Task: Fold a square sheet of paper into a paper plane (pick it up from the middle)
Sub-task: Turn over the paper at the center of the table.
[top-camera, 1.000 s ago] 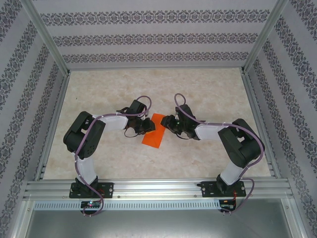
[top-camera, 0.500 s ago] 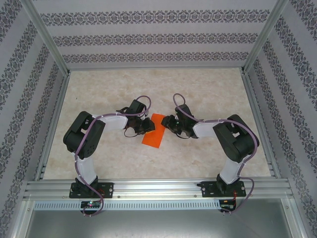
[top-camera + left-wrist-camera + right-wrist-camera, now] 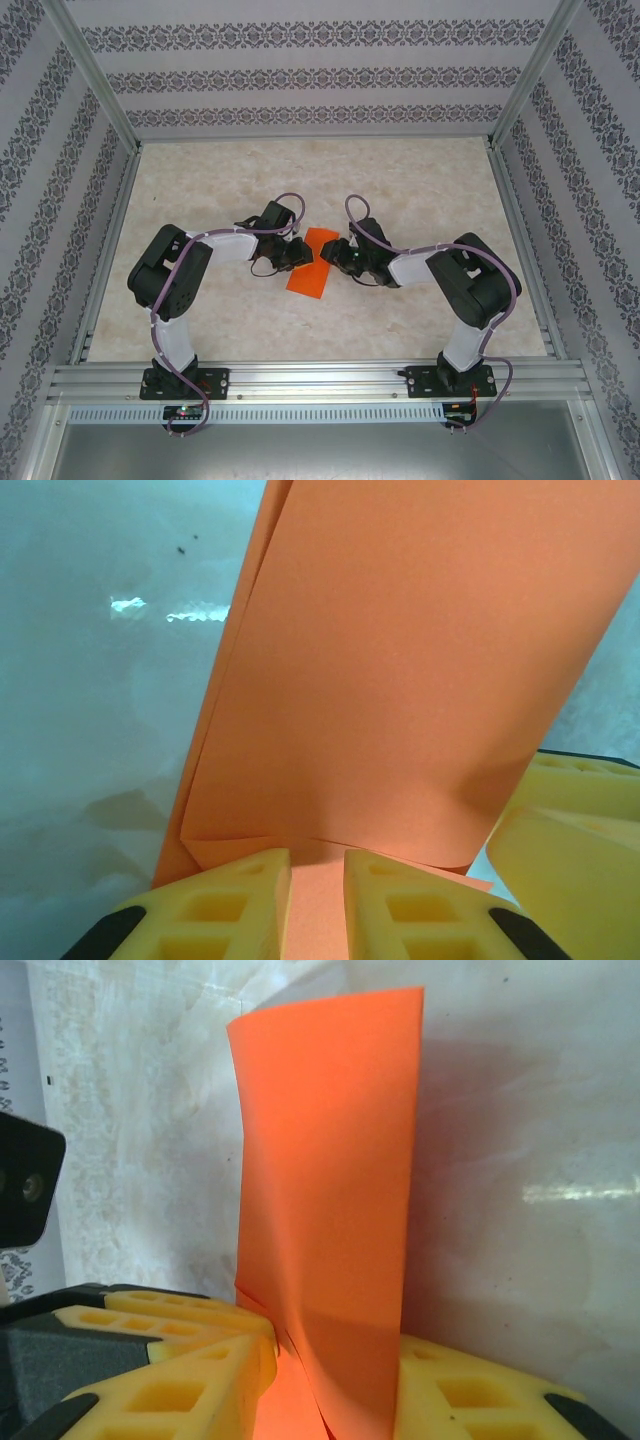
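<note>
The square sheet of paper [image 3: 312, 272], bright orange and folded over into a narrow strip, lies mid-table between both arms. My left gripper [image 3: 296, 254] is at its left edge. In the left wrist view its yellow fingers [image 3: 317, 865] stand close together with the paper [image 3: 400, 680] running into the narrow gap. My right gripper [image 3: 343, 256] is at the strip's far right corner. In the right wrist view it [image 3: 335, 1360] is partly open around a curled, upright flap of the paper [image 3: 330, 1160] that touches both pads. No finished paper plane shape shows.
The marble-patterned table [image 3: 420, 190] has free room all round the paper. Patterned walls and aluminium posts [image 3: 112, 110] close in the cell. A finger of the right gripper [image 3: 570, 820] sits close beside my left fingers.
The right arm has pushed a little to the left, toward the paper and the left gripper, and its jaws have narrowed slightly. The left arm and the paper on the table have stayed put.
</note>
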